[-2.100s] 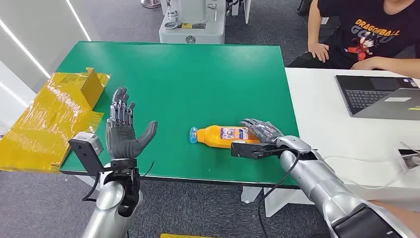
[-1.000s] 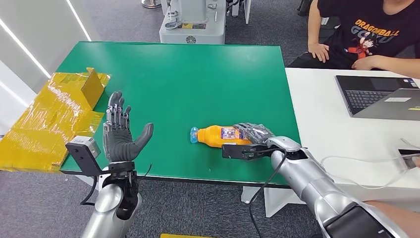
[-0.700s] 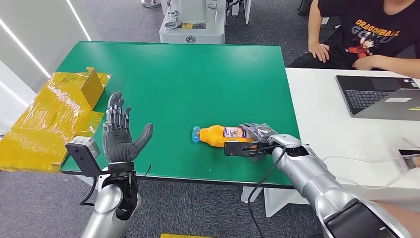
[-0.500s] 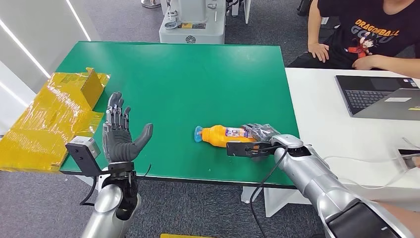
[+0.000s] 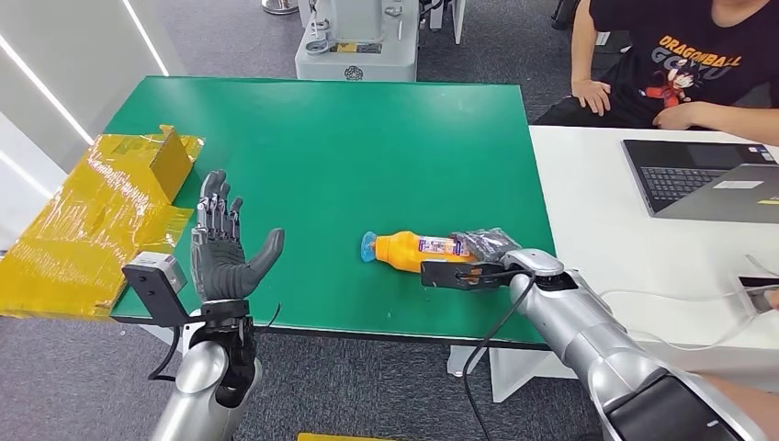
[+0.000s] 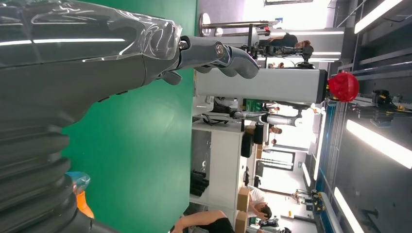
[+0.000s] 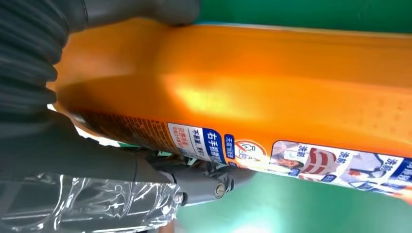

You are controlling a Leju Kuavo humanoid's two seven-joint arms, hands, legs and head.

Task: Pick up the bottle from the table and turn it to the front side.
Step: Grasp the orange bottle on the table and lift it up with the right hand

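Silver arms, dark grey hands [image 5: 223, 250], ribbed grey wrist covers, black cables

- The person's black T-shirt [image 5: 698, 55], at about 1 o'clock past the table, says "DRAGONBALL" and "GOKU".
- The orange bottle [image 7: 272, 92] has a label [image 7: 233, 145] with small Chinese writing, too tiny to read in the head view.

Orange bottle [image 5: 415, 249] lies on its side near the green table's [image 5: 367, 138] front edge, blue cap pointing left. Right hand [image 5: 487, 248] grips its base end — fingers wrapped over. Left hand [image 5: 223, 248] upright at the front-left corner, fingers spread, holding nothing. Yellow wrapped box [image 5: 101, 216] overhangs the left edge.
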